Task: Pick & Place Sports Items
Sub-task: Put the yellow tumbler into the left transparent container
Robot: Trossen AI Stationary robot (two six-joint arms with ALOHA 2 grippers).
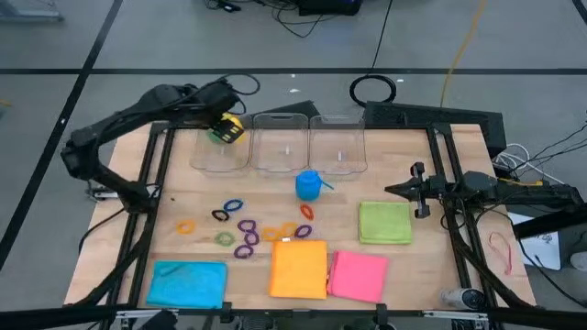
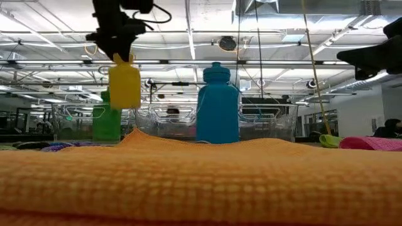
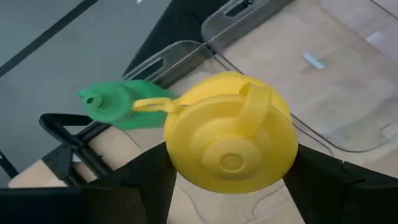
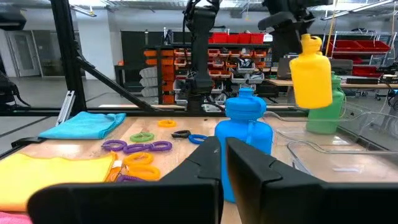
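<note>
High view: left gripper (image 1: pixel 223 117) is over the leftmost clear bin (image 1: pixel 204 161), at its back edge, jaws clamped on the yellow bottle (image 1: pixel 230 129). A bit of the green bottle (image 1: pixel 216 137) shows right beside it, apparently inside that bin. Blue bottle (image 1: pixel 309 184) stands on the table just in front of the bins, between the middle and right one. Rings (image 1: pixel 246 229) are scattered mid-table; blue cloth (image 1: pixel 188 282), orange cloth (image 1: pixel 299 269), pink cloth (image 1: pixel 359 276) and green cloth (image 1: pixel 384 222) lie near the front. Right gripper (image 1: pixel 398 190) waits at the right side, jaws closed, empty

Low view: yellow bottle (image 2: pixel 124 85) hangs upright from the left gripper (image 2: pixel 119 51), held by its cap end, long axis vertical, base clear above the bin. Green bottle (image 2: pixel 107 118) stands lower, just behind it. Blue bottle (image 2: pixel 218 104) upright

Left wrist view: yellow bottle (image 3: pixel 231 140) fills the space between the fingers, seen end on; green bottle (image 3: pixel 117 106) sits beyond it, by the bin rim (image 3: pixel 186 46)

Right wrist view: right gripper (image 4: pixel 224 157) shut, blue bottle (image 4: pixel 244 142) close ahead of it, upright. Yellow bottle (image 4: pixel 311 73) hangs farther off

Judgement: bin lies straight below the held bottle, so the next move is a lowering and release beside the green one. For the blue bottle the right arm looks nearer
</note>
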